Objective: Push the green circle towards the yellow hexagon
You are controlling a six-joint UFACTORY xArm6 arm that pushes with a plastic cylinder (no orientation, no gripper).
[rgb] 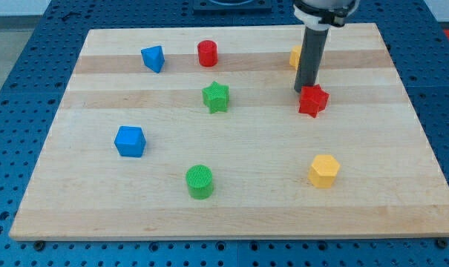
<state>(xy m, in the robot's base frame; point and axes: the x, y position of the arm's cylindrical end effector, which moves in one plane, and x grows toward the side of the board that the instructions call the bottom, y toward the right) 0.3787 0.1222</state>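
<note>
The green circle [200,182] is a short cylinder at the view's bottom, left of centre. The yellow hexagon [323,171] lies at the view's lower right, well apart from the green circle and at about the same height. My tip [303,91] is near the view's upper right, touching or almost touching the top left of a red star [313,101]. It is far from both the green circle and the yellow hexagon.
A green star [216,96] lies near the board's centre. A red cylinder [207,53] and a blue block [153,58] lie near the top. A blue cube [130,141] is at the left. A yellow block [295,56] is partly hidden behind the rod. The wooden board [372,215] rests on a blue perforated table.
</note>
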